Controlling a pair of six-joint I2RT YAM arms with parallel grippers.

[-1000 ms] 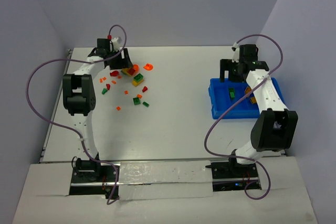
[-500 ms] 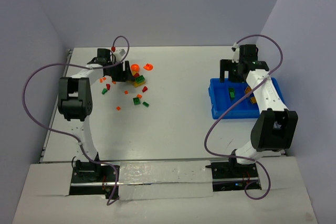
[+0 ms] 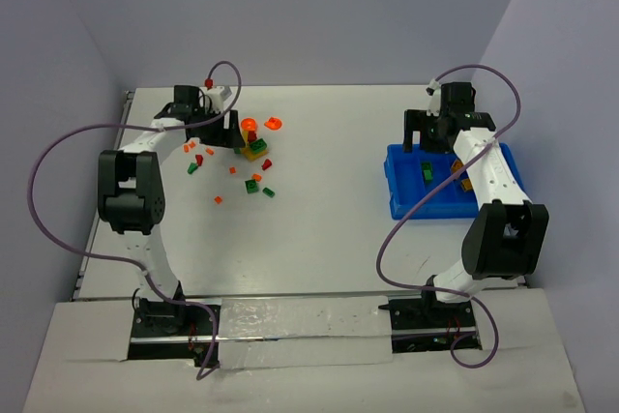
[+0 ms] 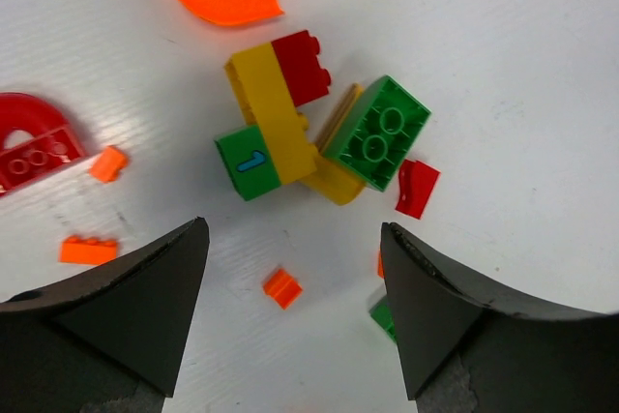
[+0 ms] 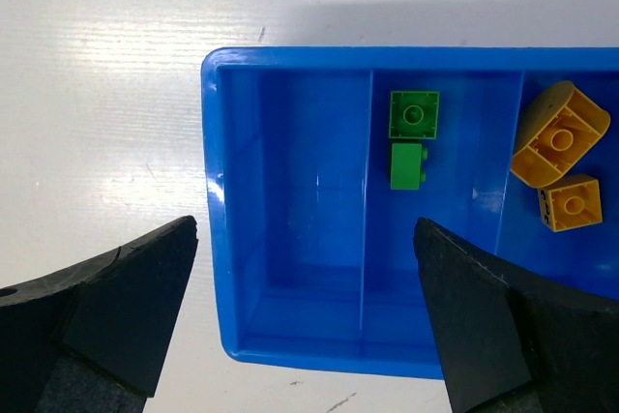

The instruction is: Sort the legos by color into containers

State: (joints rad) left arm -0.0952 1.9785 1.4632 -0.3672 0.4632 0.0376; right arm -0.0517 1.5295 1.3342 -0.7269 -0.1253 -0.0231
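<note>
Left gripper (image 4: pixel 295 239) is hovering spread, with the clumped legos (image 4: pixel 290 132) at 12 o'clock. Closing here is probably risking a mixed-colour grab. Right gripper (image 5: pixel 305 229) is hovering spread above the bin (image 5: pixel 221 191).

The only readable mark is a blue numeral "1" on one face of a small green brick (image 4: pixel 250 163), seen in the left wrist view. That brick touches a yellow brick (image 4: pixel 271 108). No other text, label or brand can be read.
</note>
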